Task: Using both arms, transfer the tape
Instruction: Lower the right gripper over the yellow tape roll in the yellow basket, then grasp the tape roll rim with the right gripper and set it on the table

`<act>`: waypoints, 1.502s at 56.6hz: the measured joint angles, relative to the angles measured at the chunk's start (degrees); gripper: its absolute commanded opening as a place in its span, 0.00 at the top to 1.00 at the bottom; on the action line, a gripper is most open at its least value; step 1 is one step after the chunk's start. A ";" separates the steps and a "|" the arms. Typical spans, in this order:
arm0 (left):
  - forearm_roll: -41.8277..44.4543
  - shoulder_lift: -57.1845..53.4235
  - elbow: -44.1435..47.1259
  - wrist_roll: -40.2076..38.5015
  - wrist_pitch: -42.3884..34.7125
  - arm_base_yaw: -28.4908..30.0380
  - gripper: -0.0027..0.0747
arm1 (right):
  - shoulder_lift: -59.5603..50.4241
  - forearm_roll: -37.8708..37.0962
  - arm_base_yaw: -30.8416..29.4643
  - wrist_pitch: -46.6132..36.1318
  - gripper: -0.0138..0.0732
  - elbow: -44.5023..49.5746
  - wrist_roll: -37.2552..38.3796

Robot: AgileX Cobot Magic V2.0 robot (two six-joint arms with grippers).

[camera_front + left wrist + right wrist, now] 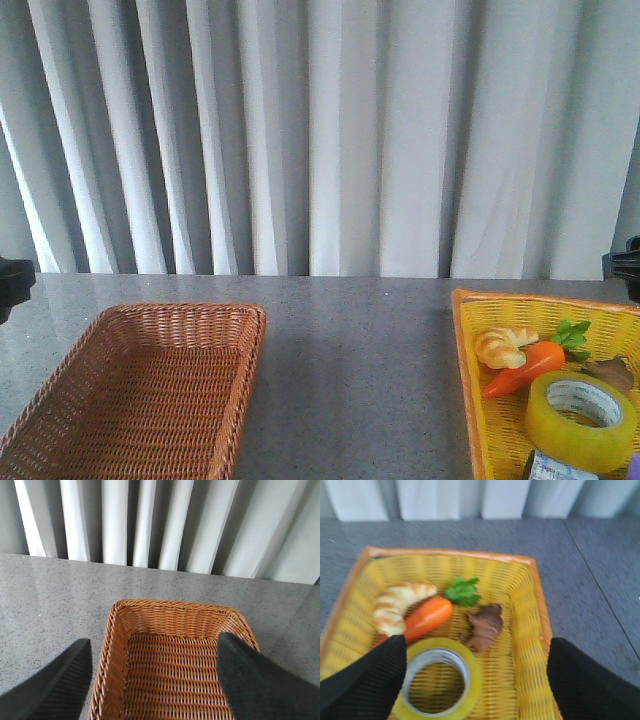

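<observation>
The yellow tape roll [581, 419] with a white inner core lies flat in the yellow basket [470, 400] at the front right. In the right wrist view the tape [440, 682] sits below my right gripper [476, 667], which is open and empty; its left finger [370, 682] overlaps the roll's edge. My left gripper [152, 672] is open and empty above the brown wicker basket [120, 645], also seen at front left [245, 330]. Only small black parts of the arms show at the front view's edges.
The yellow basket also holds a croissant [503, 346], a toy carrot [528, 366], a brown figure [612, 372] and a small silvery-blue object [560, 468]. Grey tabletop [350, 350] lies between the baskets. White curtains hang behind the table.
</observation>
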 measured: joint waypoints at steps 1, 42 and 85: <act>0.00 0.00 0.00 0.00 0.13 0.00 0.32 | 1.34 0.57 -0.46 1.37 0.20 -1.27 -0.45; -0.05 2.70 0.00 0.00 3.21 0.00 0.32 | 24.40 13.92 -4.61 12.31 0.20 -8.66 -15.58; -0.05 2.89 0.00 0.22 5.14 0.00 0.32 | 29.37 11.05 -4.85 8.01 0.85 -8.77 -18.83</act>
